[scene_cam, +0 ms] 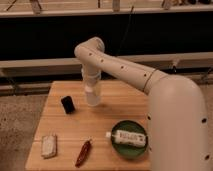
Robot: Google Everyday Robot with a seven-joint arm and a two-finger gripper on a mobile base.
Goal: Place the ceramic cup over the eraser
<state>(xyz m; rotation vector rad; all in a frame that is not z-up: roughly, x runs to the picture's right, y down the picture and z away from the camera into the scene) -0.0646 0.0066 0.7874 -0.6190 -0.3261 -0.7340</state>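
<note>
Claw: clamped on the ceramic cup, nearer the desk's far edge.
Eraser: just beside the cup, on its left-edge side, apart.

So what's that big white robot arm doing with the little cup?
The robot's tool holds the ceramic cup from above, low over the wooden table. The cup is close beside the eraser but not over it yet, so the eraser sits uncovered. A pale block, a red chili and a green plate with a white tube lie nearer the front edge.
</note>
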